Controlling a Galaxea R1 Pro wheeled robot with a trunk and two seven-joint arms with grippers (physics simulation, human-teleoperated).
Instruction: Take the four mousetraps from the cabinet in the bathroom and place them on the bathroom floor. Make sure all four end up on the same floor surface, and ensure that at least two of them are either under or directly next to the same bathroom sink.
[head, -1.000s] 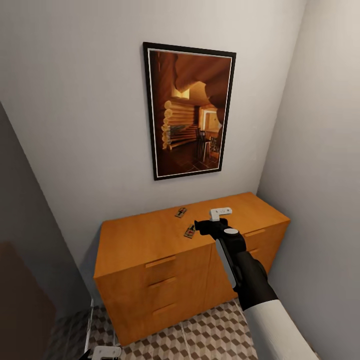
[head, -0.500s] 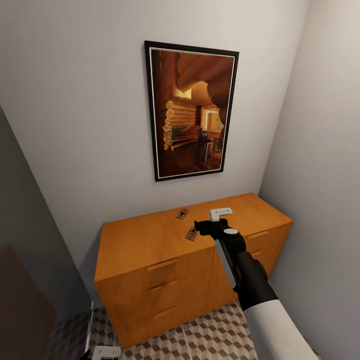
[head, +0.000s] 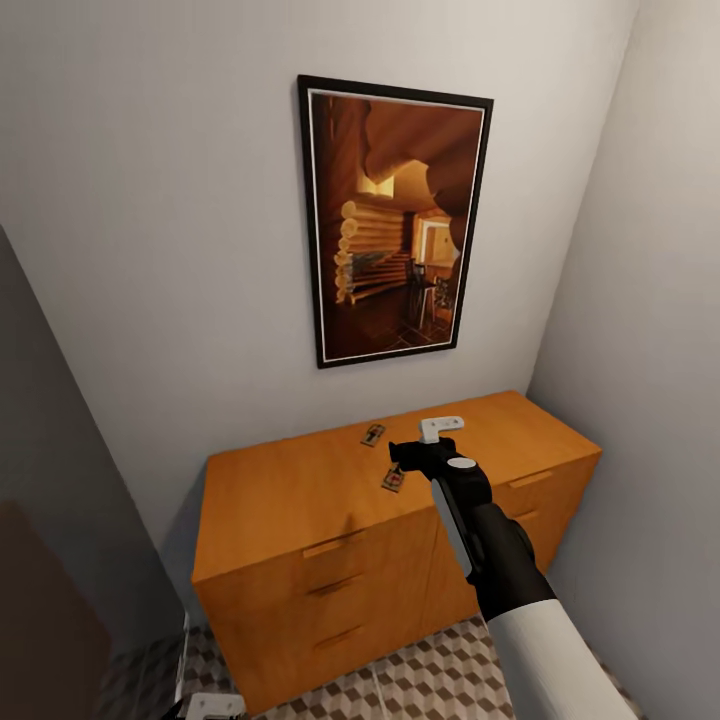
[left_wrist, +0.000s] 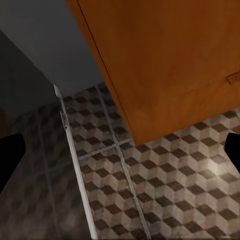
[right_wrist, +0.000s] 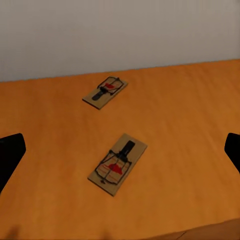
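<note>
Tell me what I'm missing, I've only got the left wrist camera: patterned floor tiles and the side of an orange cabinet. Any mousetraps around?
Observer: Yes, two mousetraps lie on the cabinet top: the nearer mousetrap and the farther mousetrap, closer to the wall.
Operator: Where's the right arm?
Observer: The right gripper hovers above the cabinet top, beside the nearer mousetrap, holding nothing.
Operator: Is it open?
Observer: Yes. In the right wrist view its fingertips sit far apart at the picture's edges, with the nearer mousetrap between them.
</note>
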